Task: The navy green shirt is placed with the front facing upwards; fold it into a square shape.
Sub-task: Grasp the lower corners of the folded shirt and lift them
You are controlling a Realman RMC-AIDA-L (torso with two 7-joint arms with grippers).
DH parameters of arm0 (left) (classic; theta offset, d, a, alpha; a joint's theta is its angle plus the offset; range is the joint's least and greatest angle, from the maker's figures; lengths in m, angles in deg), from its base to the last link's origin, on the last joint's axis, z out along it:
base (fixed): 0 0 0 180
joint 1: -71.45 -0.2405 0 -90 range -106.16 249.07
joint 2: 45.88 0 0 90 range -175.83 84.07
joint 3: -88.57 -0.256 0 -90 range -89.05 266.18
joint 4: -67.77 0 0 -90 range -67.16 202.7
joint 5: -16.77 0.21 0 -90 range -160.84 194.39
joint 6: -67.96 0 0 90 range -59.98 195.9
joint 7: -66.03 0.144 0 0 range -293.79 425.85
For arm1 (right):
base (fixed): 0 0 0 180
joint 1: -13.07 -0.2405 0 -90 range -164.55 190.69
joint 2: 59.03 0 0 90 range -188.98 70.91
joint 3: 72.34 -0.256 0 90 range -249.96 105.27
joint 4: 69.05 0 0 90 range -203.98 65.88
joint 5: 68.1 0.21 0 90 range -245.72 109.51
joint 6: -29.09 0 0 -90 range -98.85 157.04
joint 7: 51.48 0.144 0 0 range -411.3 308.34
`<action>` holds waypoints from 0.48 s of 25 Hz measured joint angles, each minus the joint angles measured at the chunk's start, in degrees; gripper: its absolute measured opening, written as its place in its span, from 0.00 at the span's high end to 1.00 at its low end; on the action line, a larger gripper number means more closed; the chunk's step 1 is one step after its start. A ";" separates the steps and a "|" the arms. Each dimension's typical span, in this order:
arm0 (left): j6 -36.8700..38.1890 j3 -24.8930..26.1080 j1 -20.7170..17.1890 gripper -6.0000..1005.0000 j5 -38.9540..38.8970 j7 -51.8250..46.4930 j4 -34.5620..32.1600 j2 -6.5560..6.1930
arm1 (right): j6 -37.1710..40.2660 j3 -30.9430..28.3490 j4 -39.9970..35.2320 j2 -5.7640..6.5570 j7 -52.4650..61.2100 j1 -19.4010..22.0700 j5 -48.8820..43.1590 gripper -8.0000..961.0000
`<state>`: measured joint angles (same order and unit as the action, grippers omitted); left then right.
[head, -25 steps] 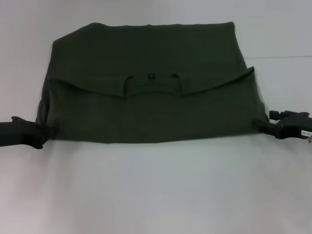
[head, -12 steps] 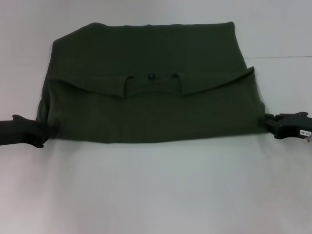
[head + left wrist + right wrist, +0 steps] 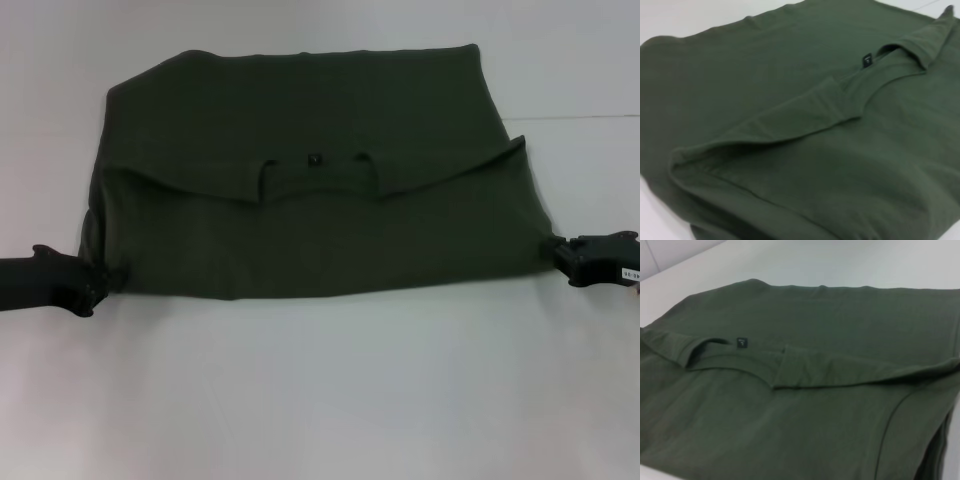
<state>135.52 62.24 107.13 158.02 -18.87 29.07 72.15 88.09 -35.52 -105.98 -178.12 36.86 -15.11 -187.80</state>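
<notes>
We see the navy green shirt (image 3: 310,200) lying folded on the white table (image 3: 320,400), collar label (image 3: 313,157) showing. Our left gripper (image 3: 98,283) pinches the shirt's near left corner; our right gripper (image 3: 562,254) touches its near right corner, grip unclear.

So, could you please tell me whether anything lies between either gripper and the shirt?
Nothing visible does. The left gripper sits at the near left corner of the navy green shirt and the right gripper at its near right corner, on the white table.
</notes>
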 joint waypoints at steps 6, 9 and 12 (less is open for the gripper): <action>6.64 2.94 -2.43 0.92 -2.44 4.28 -2.34 0.04 | 4.05 -0.18 -1.11 -0.24 -1.93 1.66 0.03 0.95; 9.46 4.46 -3.65 0.92 -3.56 5.86 -3.48 0.10 | 7.67 -0.44 -2.79 -0.50 -3.41 3.42 0.38 0.95; 11.38 5.11 -4.99 0.92 -3.77 7.26 -4.79 0.16 | 12.39 -0.72 -4.60 -0.55 -4.30 5.45 0.49 0.95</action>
<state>146.89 67.36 102.15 154.26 -11.61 24.28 72.31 100.48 -36.25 -110.58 -178.66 32.55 -9.66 -187.31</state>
